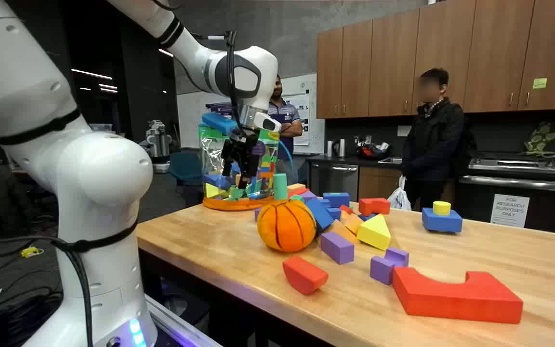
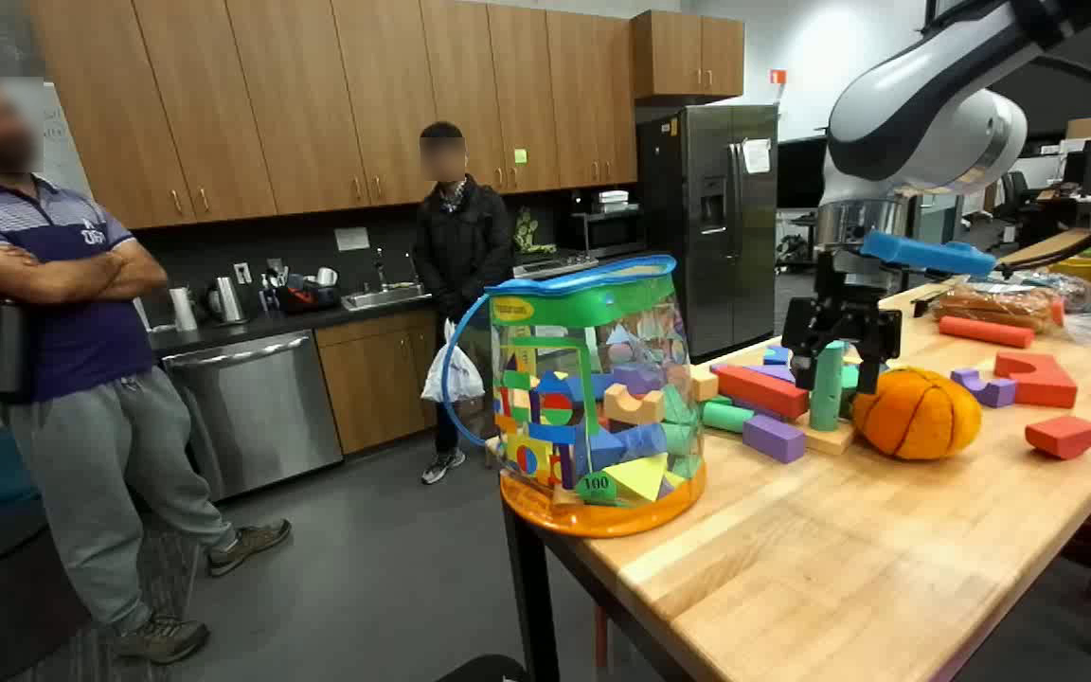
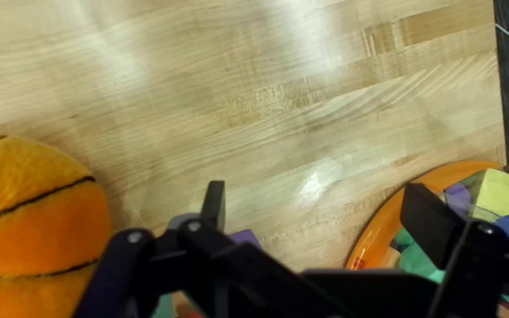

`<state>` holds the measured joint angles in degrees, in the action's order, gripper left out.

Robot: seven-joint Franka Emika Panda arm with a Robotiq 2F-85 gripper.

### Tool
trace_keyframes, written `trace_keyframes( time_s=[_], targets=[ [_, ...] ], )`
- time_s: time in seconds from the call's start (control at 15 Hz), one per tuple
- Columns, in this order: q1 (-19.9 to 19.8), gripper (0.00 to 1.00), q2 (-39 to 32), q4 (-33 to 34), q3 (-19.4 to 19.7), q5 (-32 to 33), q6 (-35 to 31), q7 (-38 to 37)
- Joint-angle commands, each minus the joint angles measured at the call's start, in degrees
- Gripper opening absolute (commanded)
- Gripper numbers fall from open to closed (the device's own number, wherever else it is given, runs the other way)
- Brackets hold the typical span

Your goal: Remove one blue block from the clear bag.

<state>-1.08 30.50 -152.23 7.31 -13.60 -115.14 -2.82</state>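
The hand hangs empty, its fingers spread wide, near and outside the clear bag, whose orange base shows at the right of the wrist view. A blue block lies low inside, behind the plastic, its long axis unclear. The hand seems lower than the bag's top edge, so the move probably calls for rising over it. The orange ball lies on the hand's other side, a green cylinder and loose blocks near it.

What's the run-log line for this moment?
tool: open, empty, outside clear bag | clear bag: upright on table | blue blocks: some inside clear bag
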Motion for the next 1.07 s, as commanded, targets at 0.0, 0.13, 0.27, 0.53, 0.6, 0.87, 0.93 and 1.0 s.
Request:
trace_keyframes(
  time_s=[0.0, 0.13, 0.27, 0.53, 0.6, 0.87, 0.93, 1.0],
  targets=[
    [-1.1, 1.0, -0.1, 0.1, -1.0, -0.5, 0.2, 0.5],
    [-1.1, 1.0, -0.1, 0.1, -1.0, -0.5, 0.2, 0.5],
    [-1.1, 1.0, -0.1, 0.1, -1.0, -0.5, 0.2, 0.5],
    [-1.1, 1.0, -0.1, 0.1, -1.0, -0.5, 0.2, 0.5],
    [-1.1, 1.0, -0.1, 0.1, -1.0, -0.5, 0.2, 0.5],
    [-1.5, 1.0, -0.1, 0.5, -1.4, 0.6, 0.4, 0.2],
    [-1.8, 1.0, 0.0, 0.7, -1.6, 0.9, 0.4, 0.1],
    [-2.0, 1.0, 0.2, 1.0, -2.0, 1.4, 0.3, -0.2]
  ],
)
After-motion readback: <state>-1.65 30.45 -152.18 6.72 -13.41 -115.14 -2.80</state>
